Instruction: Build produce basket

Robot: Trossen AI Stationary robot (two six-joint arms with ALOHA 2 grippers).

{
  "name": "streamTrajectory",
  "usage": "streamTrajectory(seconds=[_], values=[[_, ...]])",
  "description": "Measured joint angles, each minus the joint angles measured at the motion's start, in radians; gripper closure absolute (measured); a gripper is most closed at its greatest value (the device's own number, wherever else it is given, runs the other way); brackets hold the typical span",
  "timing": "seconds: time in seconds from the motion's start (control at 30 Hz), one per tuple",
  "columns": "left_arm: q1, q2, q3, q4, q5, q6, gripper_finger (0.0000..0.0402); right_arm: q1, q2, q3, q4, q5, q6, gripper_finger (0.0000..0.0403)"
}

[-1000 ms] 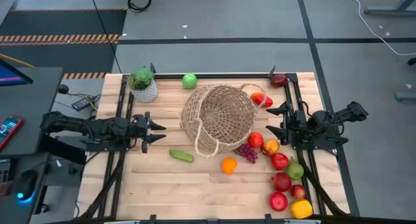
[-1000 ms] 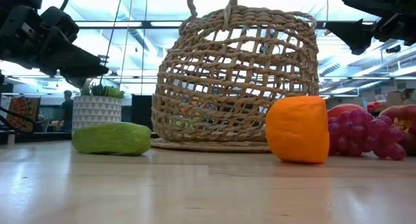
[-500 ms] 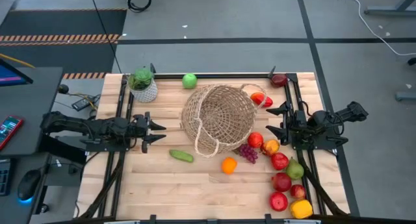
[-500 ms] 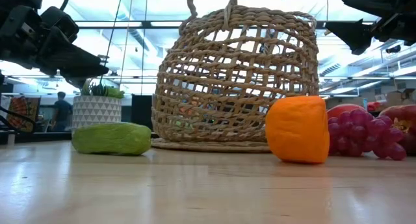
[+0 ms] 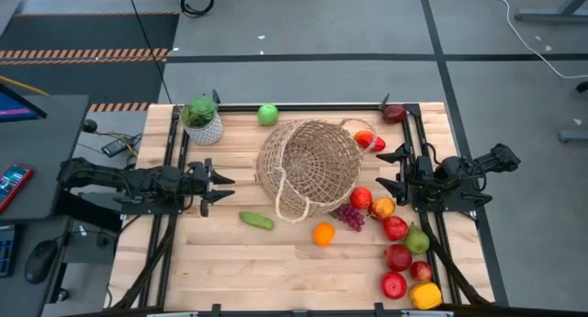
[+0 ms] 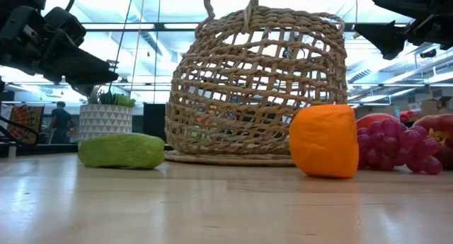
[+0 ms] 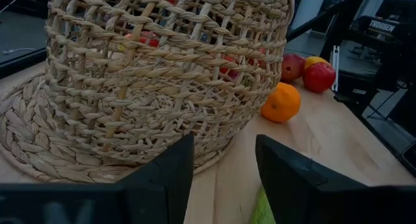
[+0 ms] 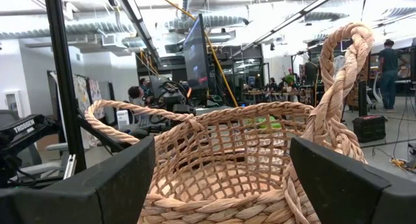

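Both grippers are empty: left gripper (image 5: 219, 183) narrowly parted, right gripper (image 5: 389, 171) wide, flanking the basket (image 5: 308, 167) at mid-table. It stands upright, its opening up. Produce (image 5: 397, 228) crowds its right, so a reach might scatter it.

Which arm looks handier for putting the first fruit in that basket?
Probably the right: its gripper is open beside the fruit pile and the basket.

Bystanders on and around the table

A small potted plant (image 5: 202, 118) in a white patterned pot stood at the wooden table's (image 5: 211, 262) far left corner. Off the table's left edge lay a phone (image 5: 11, 186) and a computer mouse (image 5: 39, 260); a person (image 6: 60, 122) stood in the room behind.
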Motion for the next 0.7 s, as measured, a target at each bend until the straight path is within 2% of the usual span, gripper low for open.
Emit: streamTrajectory(seconds=[0.1, 0.2, 0.27, 0.37, 0.43, 0.5, 0.6, 0.7], values=[[0.002, 0.002, 0.000, 0.109, -0.051, -0.110, 0.0230, 0.000, 0.000, 0.000, 0.000, 0.000, 0.000, 0.0043], [0.004, 0.000, 0.000, 0.259, -0.135, -0.362, 0.0230, 0.000, 0.000, 0.000, 0.000, 0.000, 0.000, 0.0043], [0.003, 0.000, 0.000, 0.357, -0.147, -0.524, 0.0230, 0.000, 0.000, 0.000, 0.000, 0.000, 0.000, 0.0043], [0.002, 0.001, 0.018, 0.402, -0.148, -0.647, 0.0230, 0.000, 0.000, 0.000, 0.000, 0.000, 0.000, 0.0043], [-0.007, 0.015, 0.077, 0.398, -0.119, -0.632, 0.0230, 0.000, 0.000, 0.000, 0.000, 0.000, 0.000, 0.0043], [-0.020, 0.053, 0.156, 0.363, -0.087, -0.544, 0.0230, 0.000, 0.000, 0.000, 0.000, 0.000, 0.000, 0.0043], [-0.039, 0.148, 0.290, 0.186, -0.066, -0.420, 0.0230, 0.000, 0.000, 0.000, 0.000, 0.000, 0.000, 0.0043], [-0.046, 0.241, 0.431, -0.082, -0.028, -0.361, 0.0230, 0.000, 0.000, 0.000, 0.000, 0.000, 0.000, 0.0043]])
